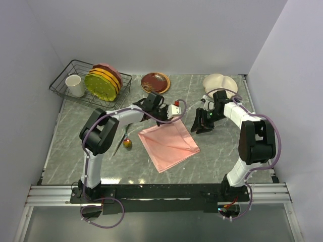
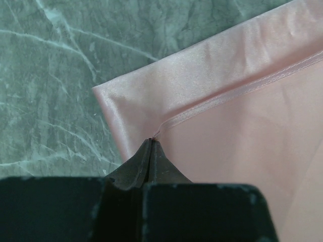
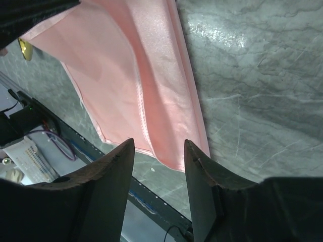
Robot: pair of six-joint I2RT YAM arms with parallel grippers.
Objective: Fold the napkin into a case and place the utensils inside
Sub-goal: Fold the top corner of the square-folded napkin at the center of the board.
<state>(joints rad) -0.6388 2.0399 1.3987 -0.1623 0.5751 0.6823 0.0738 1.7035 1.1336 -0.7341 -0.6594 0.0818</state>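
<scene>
On the surface (image 1: 70,156), between both arms: napkin (image 1: 169,143), salmon satin, lying flat as a folded diamond, not yet narrowed to a pocket.

- left gripper (image 2: 151,143): jaws clenched on the hemmed edge of the napkin's top layer, at its far corner.
- right gripper (image 3: 159,146): jaws released and holding nothing, hovering just right of the napkin, whose right edge shows beyond the jaw gap.
- utensils (image 1: 125,141): left of the napkin, apart from it.
- Risks, as judged: the pinch is at the tips only, so the slick satin may slip free mid-fold. A pull may also drag the lower layer and skew the fold.
</scene>
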